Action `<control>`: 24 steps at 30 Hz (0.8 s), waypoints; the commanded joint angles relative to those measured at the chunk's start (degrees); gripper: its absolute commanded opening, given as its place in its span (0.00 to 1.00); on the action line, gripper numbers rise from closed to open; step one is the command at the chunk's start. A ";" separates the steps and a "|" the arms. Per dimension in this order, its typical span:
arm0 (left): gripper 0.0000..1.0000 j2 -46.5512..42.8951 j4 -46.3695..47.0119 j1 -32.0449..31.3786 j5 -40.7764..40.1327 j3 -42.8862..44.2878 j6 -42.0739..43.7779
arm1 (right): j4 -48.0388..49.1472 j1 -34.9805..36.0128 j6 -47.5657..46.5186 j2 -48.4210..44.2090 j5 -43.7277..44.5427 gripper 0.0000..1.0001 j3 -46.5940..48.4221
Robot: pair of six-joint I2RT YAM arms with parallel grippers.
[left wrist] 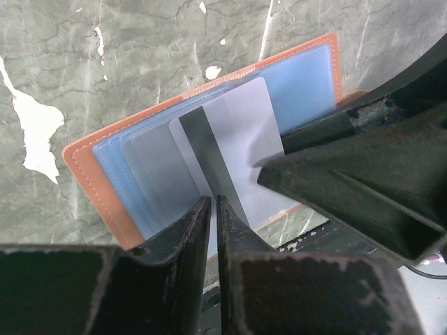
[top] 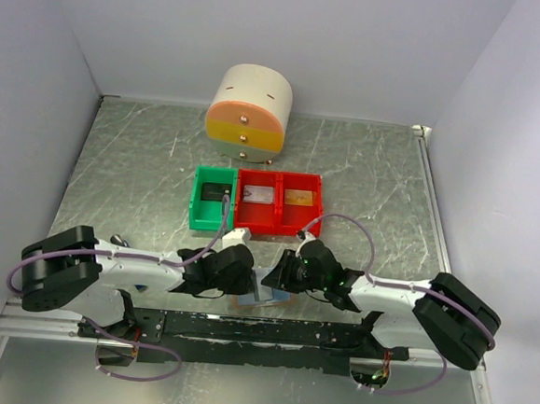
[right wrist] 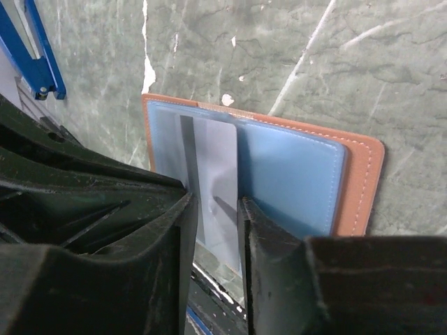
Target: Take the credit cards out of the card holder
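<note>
Left wrist: one card (left wrist: 237, 150), one holder (left wrist: 307, 84)

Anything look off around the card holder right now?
One credit card sticks partway out of the card holder, black stripe up, its near edge pinched in the left end effector. The right end effector stands open astride it. Likely mid-extraction, not a fault. White chips mark the table.

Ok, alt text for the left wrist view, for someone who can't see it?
The left tool pinches the near edge of a pale credit card with a dark stripe, partly out of a tan card holder with blue pockets on a grey marbled table. The right tool reaches in from the right, over the card.
</note>
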 commanded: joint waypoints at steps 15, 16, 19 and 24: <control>0.22 0.39 -4.69 -0.35 -2.22 -1.67 0.66 | -0.32 -1.34 1.11 -1.76 1.07 0.04 -3.91; 0.21 0.28 -4.51 -0.35 -2.23 -1.83 0.58 | 0.33 -1.37 1.42 -1.46 0.78 0.08 -4.30; 0.22 -0.12 -3.64 -0.35 -1.89 -2.40 0.66 | 3.41 -1.44 1.67 0.31 -1.11 0.19 -4.88; 0.21 -0.09 -3.55 -0.35 -1.69 -2.42 0.79 | 7.23 -1.71 2.74 2.85 -1.90 0.30 -4.67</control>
